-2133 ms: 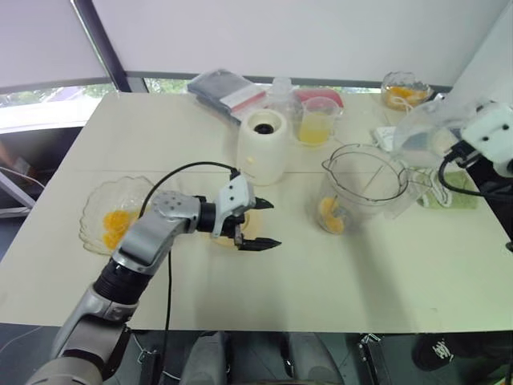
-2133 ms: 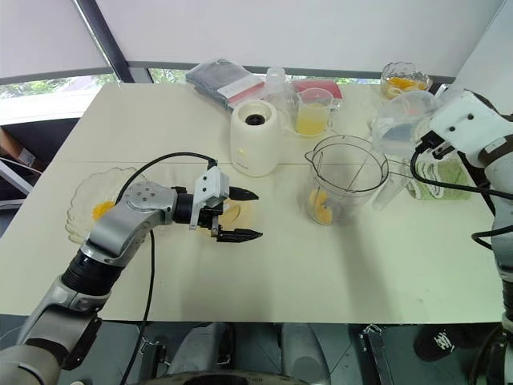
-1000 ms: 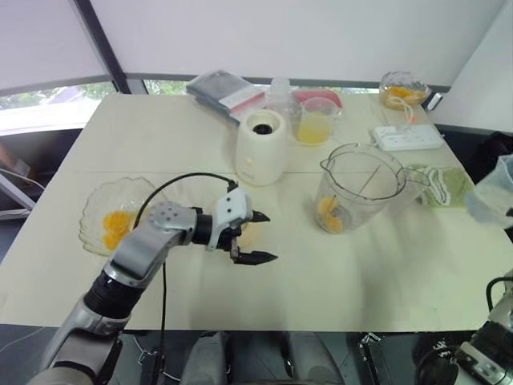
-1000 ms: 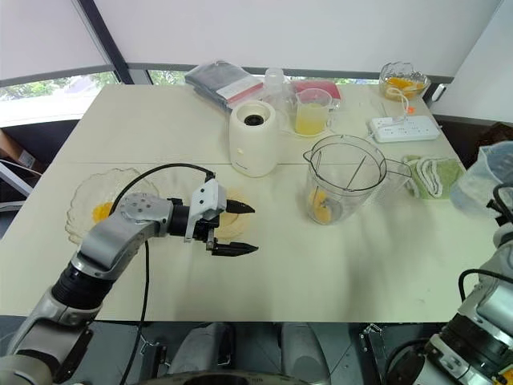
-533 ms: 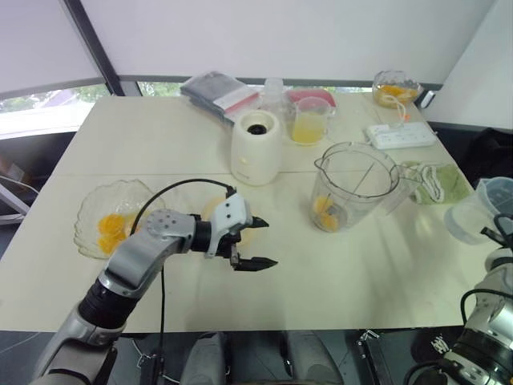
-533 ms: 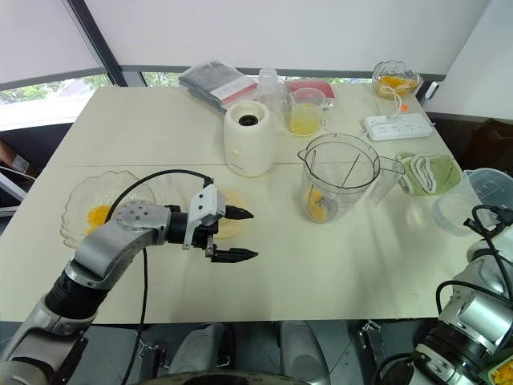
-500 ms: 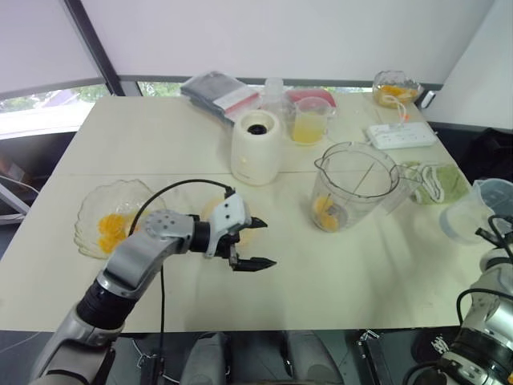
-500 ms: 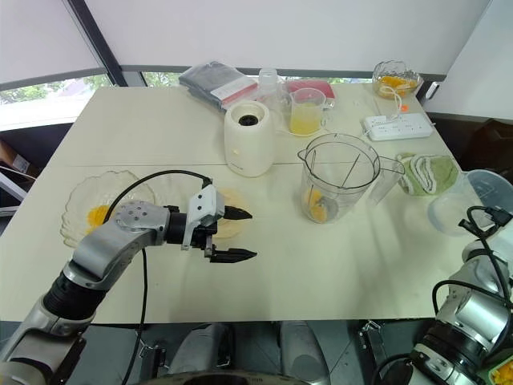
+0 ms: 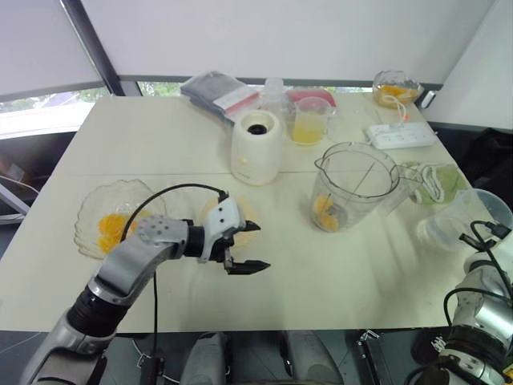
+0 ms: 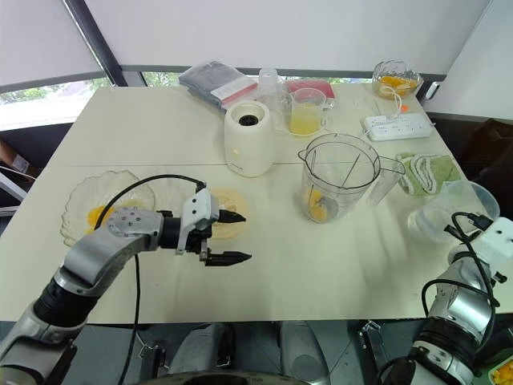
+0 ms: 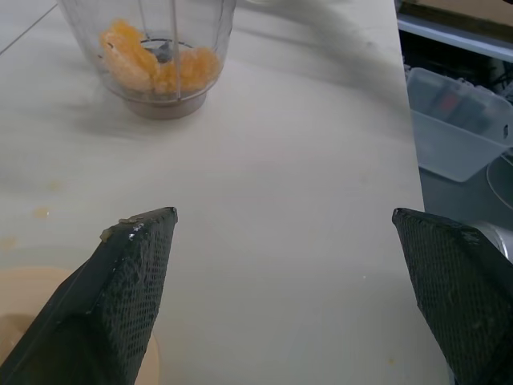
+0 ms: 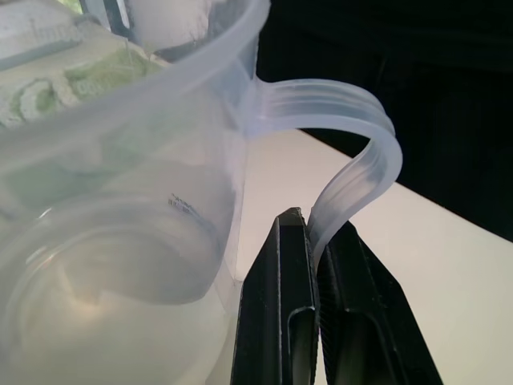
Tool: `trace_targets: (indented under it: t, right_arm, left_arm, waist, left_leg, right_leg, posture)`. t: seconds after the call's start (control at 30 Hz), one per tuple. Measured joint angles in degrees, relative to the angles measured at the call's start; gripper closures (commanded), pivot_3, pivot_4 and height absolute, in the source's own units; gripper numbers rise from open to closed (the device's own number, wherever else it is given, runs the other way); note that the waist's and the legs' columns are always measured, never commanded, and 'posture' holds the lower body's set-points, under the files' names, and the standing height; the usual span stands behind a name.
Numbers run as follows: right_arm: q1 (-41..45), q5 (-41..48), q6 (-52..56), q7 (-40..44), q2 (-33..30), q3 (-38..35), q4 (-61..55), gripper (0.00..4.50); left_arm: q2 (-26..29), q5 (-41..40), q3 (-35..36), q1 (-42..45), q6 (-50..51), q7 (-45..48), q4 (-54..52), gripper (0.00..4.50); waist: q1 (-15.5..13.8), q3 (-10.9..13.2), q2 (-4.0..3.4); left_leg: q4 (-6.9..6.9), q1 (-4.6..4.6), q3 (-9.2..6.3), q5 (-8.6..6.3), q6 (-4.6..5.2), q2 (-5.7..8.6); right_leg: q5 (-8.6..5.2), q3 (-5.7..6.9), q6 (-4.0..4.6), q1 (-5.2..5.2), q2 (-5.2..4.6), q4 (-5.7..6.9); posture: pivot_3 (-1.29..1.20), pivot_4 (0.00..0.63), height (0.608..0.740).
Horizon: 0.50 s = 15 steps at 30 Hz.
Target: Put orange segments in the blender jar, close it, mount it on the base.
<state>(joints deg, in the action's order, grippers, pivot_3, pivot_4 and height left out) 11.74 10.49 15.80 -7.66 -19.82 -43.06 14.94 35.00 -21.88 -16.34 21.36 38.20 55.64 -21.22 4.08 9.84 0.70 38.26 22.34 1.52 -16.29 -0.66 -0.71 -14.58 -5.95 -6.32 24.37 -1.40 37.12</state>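
The clear plastic blender jar [image 10: 340, 178] stands upright and lidless on the pale table [image 10: 337, 265], near the cream cylindrical base [image 10: 249, 138], with orange segments [image 11: 160, 68] heaped at its bottom. The left gripper [image 9: 260, 245] hovers spread wide; the right gripper [image 12: 314, 228] pinches the handle of a translucent plastic jug [image 12: 120, 160] (its faint print is unreadable).

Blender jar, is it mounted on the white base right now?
No, the blender jar stands on the table beside the white base, apart from it.

Plate [image 10: 231, 200] perhaps half behind left gripper [image 10: 241, 237]
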Motion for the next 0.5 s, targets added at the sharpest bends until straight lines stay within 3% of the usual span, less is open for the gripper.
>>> trace_targets:
  t: [0.5]
  right_arm:
    - [-0.5,2.9,-0.7,-1.3,-0.2,1.2,2.7,4.46]
  left_arm:
    - [0.1,0.0,0.0,-0.4,-0.3,-1.0,-0.1,0.0]
  waist:
    - [0.0,0.0,0.0]
  left_leg:
    - [-0.01,0.01,0.0,0.0,0.0,0.0]
  right_leg:
    - [0.0,-0.01,0.0,0.0,0.0,-0.02]
  posture:
    - [0.0,0.15,0.74]
